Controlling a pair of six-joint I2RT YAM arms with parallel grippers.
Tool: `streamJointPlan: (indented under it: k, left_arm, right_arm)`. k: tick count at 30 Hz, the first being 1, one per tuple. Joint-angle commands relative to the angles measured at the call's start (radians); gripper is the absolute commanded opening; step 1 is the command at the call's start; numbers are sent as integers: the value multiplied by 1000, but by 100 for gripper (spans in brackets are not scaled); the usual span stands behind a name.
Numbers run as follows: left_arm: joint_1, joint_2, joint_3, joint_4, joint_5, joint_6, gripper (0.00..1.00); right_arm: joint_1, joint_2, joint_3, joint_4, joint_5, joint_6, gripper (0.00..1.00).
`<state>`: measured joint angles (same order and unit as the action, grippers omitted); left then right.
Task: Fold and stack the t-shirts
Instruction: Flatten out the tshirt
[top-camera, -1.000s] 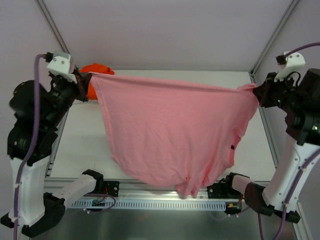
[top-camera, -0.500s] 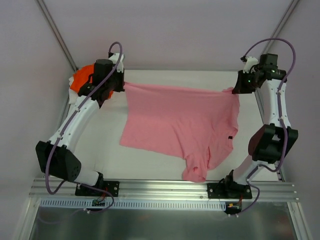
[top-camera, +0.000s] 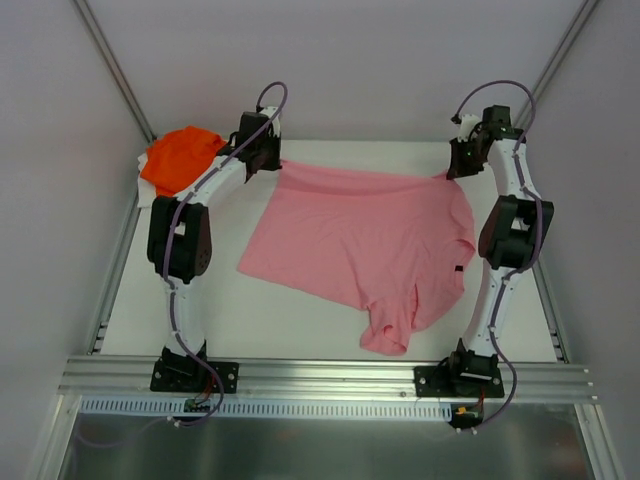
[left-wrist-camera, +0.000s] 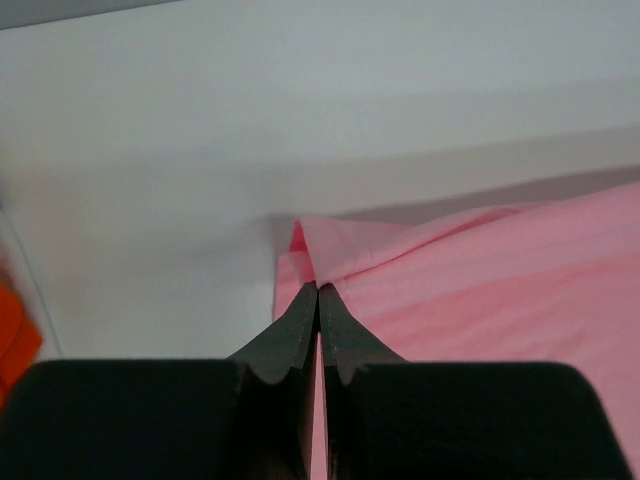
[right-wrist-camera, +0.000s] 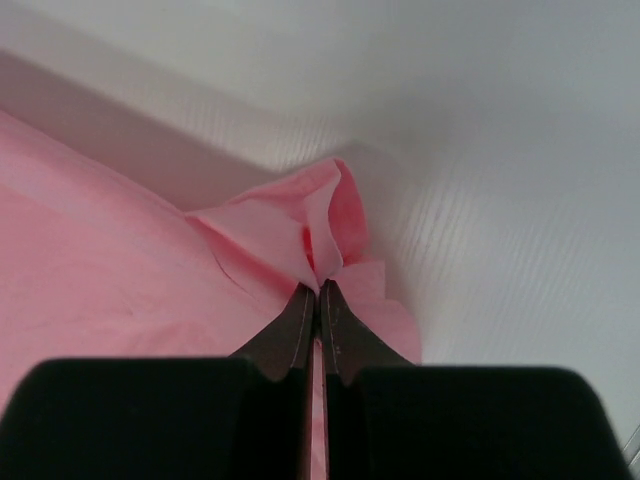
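Note:
The light pink t-shirt (top-camera: 360, 240) lies spread on the white table, its far edge stretched between my two grippers. My left gripper (top-camera: 272, 163) is shut on its far left corner, which shows pinched in the left wrist view (left-wrist-camera: 318, 262). My right gripper (top-camera: 453, 172) is shut on its far right corner, bunched at the fingertips in the right wrist view (right-wrist-camera: 320, 240). A sleeve (top-camera: 388, 330) trails toward the near edge. The bright orange t-shirt (top-camera: 178, 158) lies crumpled at the far left corner, apart from both grippers.
The table's back wall (top-camera: 350, 70) rises just beyond both grippers. A metal rail (top-camera: 320, 375) runs along the near edge with both arm bases on it. Bare table (top-camera: 200, 310) shows at the near left.
Both arms have reached far back and lowered the pink shirt from hanging in the air onto the table. It now lies spread, still held at both far corners.

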<state>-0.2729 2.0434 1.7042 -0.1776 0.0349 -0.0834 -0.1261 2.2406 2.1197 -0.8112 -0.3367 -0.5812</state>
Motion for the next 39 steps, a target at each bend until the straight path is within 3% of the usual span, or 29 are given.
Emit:
streamJointPlan:
  k: [1, 8, 9, 10, 11, 13, 14, 19, 22, 28, 33, 35, 39]
  left_arm:
    - [14, 61, 87, 104, -4, -29, 0]
    - [11, 199, 190, 173, -95, -30, 0]
    - [11, 208, 205, 200, -105, -24, 4]
    - [11, 222, 213, 210, -112, -19, 16]
    - [11, 227, 216, 230, -113, -7, 25]
    - [9, 222, 209, 245, -127, -1, 90]
    - [8, 215, 198, 268, -135, 10, 99]
    - [8, 97, 89, 296, -113, 31, 99]
    - [8, -15, 15, 241, -70, 40, 99]
    - [8, -207, 5, -193, 123, -15, 99]
    - [8, -390, -179, -328, 230, -26, 96]
    - [8, -411, -205, -419, 243, -13, 93]
    - [8, -468, -311, -385, 272, -48, 93]
  right_arm:
    - [22, 33, 54, 117, 60, -25, 0]
    - [45, 114, 92, 297, 172, -39, 0]
    - [48, 122, 109, 322, 189, -43, 1]
    - [54, 140, 124, 339, 224, -46, 8]
    - [55, 151, 143, 366, 250, -48, 19]
    - [57, 163, 175, 403, 310, -31, 85]
    - [57, 156, 168, 421, 330, -16, 99]
    - [56, 58, 115, 425, 395, 7, 100]
    - [54, -86, 10, 411, 395, 29, 99]
    - [65, -494, -346, 230, 171, 135, 99]
    - [124, -827, -732, 173, 130, 77, 100]
    - [151, -886, -783, 126, 158, 12, 99]
    - [108, -980, -861, 112, 212, -22, 99]
